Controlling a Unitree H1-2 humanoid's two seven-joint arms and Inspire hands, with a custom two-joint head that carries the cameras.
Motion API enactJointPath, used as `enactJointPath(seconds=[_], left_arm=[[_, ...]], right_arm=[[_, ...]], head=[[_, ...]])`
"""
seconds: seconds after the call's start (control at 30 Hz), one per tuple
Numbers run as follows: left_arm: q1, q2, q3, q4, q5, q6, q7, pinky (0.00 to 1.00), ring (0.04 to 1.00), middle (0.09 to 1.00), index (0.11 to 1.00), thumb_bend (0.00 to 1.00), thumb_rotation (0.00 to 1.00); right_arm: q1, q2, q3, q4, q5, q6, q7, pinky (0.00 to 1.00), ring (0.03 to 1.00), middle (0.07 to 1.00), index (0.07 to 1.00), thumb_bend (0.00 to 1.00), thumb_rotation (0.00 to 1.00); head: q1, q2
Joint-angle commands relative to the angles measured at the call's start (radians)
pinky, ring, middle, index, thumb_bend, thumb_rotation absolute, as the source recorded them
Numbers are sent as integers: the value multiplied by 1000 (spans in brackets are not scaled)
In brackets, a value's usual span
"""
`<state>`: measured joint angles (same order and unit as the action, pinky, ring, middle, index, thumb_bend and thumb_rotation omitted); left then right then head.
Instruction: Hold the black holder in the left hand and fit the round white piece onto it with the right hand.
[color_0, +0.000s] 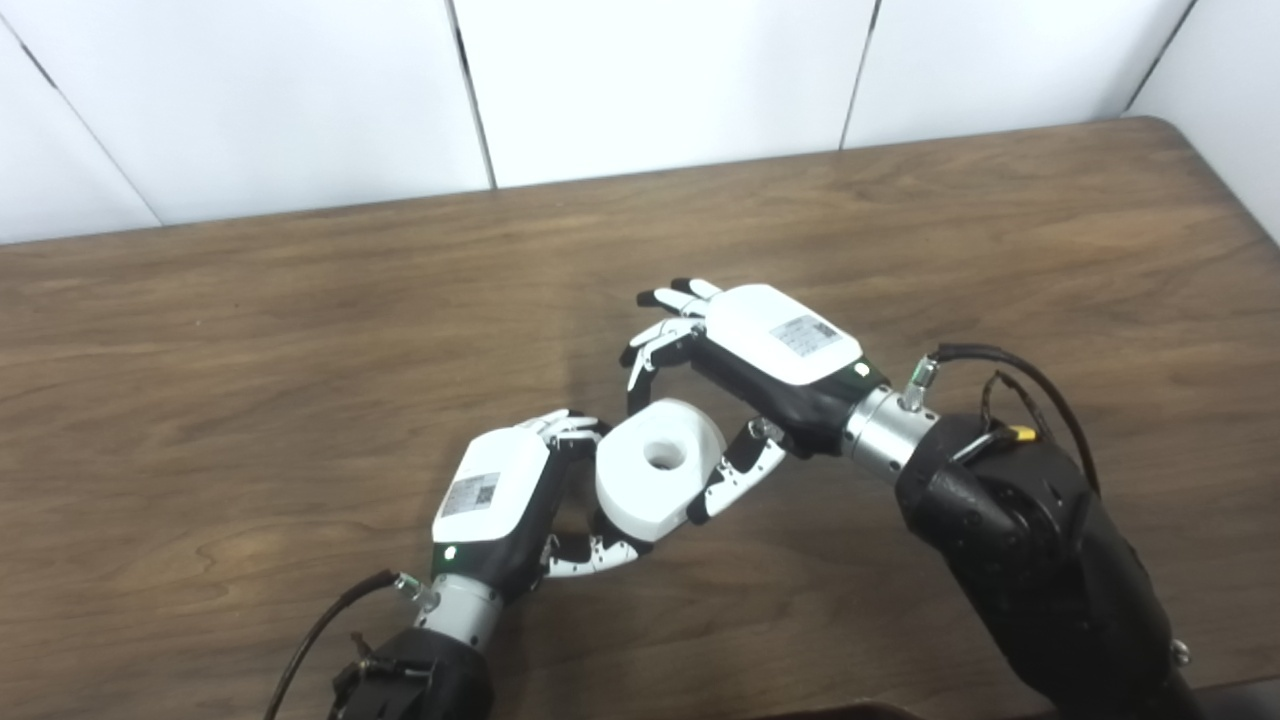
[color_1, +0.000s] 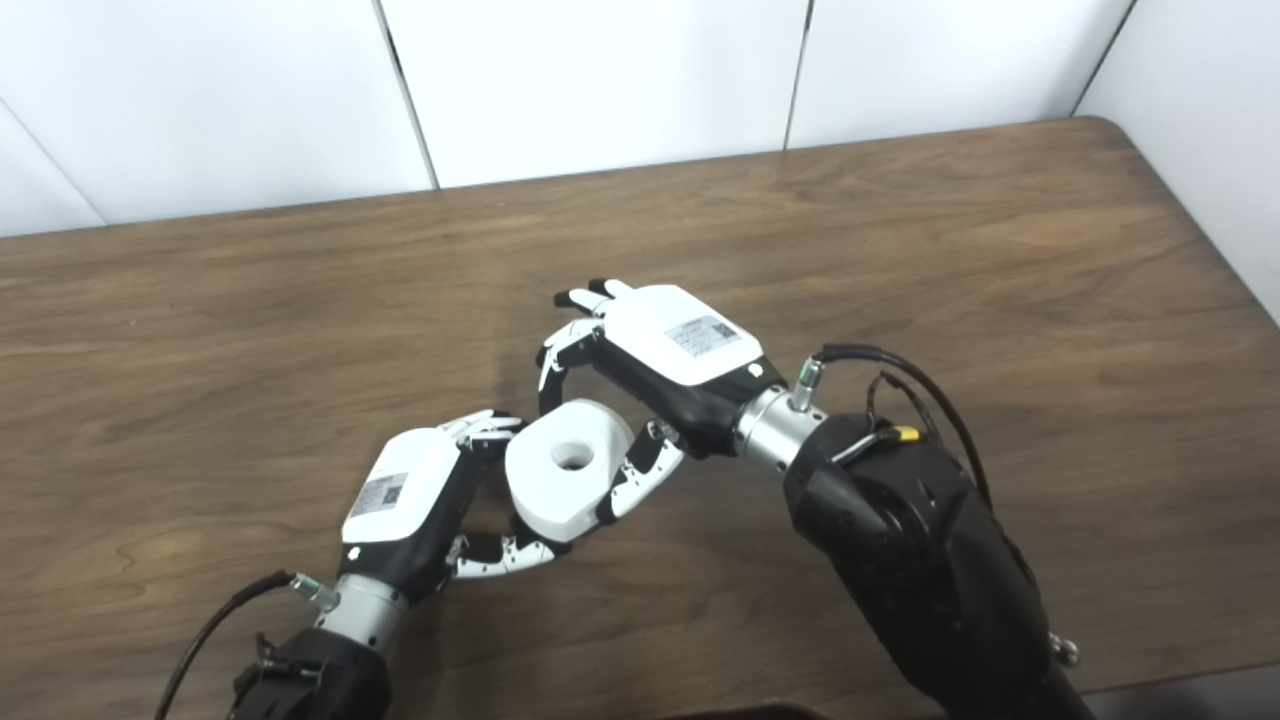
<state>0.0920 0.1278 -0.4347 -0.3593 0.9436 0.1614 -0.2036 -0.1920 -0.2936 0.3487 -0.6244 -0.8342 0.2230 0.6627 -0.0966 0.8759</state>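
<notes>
The round white piece (color_0: 655, 480), a thick disc with a hole in its middle, is held above the table between my two hands. My right hand (color_0: 775, 350) is shut on it, with fingers over its far edge and the thumb on its right side. My left hand (color_0: 495, 500) is closed at the piece's left and under side, with the thumb stretched beneath it. The black holder is hidden behind the left hand and the white piece. The piece tilts toward the camera. It also shows in the right eye view (color_1: 568, 478).
The brown wooden table (color_0: 250, 350) runs to a white panelled wall at the back. Its right corner is rounded at the far right. Cables hang off both forearms.
</notes>
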Motion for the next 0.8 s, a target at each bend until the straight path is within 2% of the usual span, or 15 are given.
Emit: enactJointPath(seconds=[0.0, 0.43, 0.7, 0.73, 0.77], left_arm=[[3, -6, -25, -8, 1, 0, -41, 854, 866, 786, 486, 520, 51], [2, -4, -27, -13, 3, 7, -48, 853, 868, 787, 486, 519, 52], [3, -2, -30, -13, -1, 12, -47, 853, 868, 788, 486, 519, 52], [3, -2, -30, -14, 0, 13, -47, 853, 868, 788, 486, 519, 52], [3, -2, -30, -14, 0, 13, -47, 853, 868, 788, 486, 519, 52]], right_arm=[[13, -12, 23, 19, -14, -30, 13, 1000, 944, 774, 483, 523, 132], [12, -23, 33, 18, -25, -24, 23, 1000, 944, 775, 488, 525, 140], [7, -24, 40, 9, -36, 12, 69, 1000, 972, 802, 492, 524, 151], [5, -25, 41, 6, -40, 19, 80, 1000, 977, 808, 555, 707, 199], [3, -27, 44, 4, -46, 25, 93, 1000, 982, 820, 602, 811, 231]], head=[[0, 1], [1, 6], [0, 5], [0, 5], [0, 5]])
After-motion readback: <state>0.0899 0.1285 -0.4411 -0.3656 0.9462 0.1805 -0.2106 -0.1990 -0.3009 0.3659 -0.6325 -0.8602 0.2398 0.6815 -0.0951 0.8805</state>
